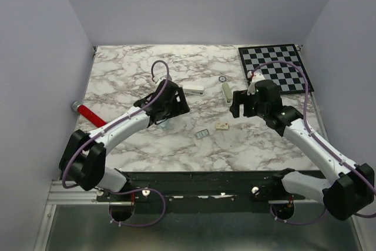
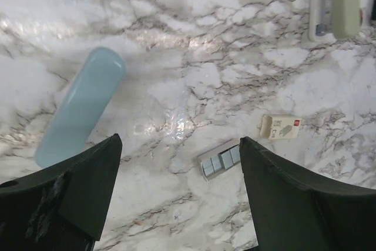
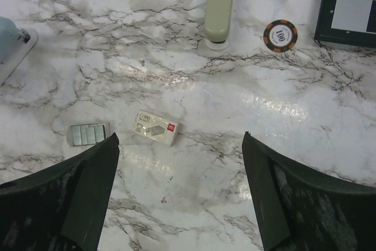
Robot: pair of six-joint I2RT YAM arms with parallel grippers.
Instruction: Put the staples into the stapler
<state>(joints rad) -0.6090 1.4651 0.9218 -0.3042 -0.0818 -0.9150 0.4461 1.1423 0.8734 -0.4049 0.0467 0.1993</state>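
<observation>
Pale walls close in a white marble tabletop (image 1: 117, 69) with grey veins, glossy enough to throw back glare. Two white-and-black arms reach over it from the near edge. The left hand (image 2: 179, 145) hangs with its dark fingers spread wide and nothing between them, and the right hand (image 3: 180, 139) is just as wide and empty. Both look poised over the small parts, probably so either one can make the pick.

A black-and-white checkered board (image 1: 275, 67) fills the far right corner. A pale blue rounded plastic body (image 2: 79, 107) lies under the left hand. A pale green plastic stapler (image 3: 219, 4) lies farther back, between the hands. In the left wrist view a pale rail shows beside its upper arm, so I judge it may be opened for loading. A white oblong block (image 1: 194, 90) lies just beyond the left hand, and a red-handled tool (image 1: 89, 113) lies at the left edge.

A small white printed cardboard box (image 3: 155, 127) lies flat near the front. Just beside it, not touching, are the staples (image 3: 87, 134), a flat grey metal strip ribbed in segments that neither hand is touching. An orange-and-black poker chip (image 3: 280, 34) lies near the board.
</observation>
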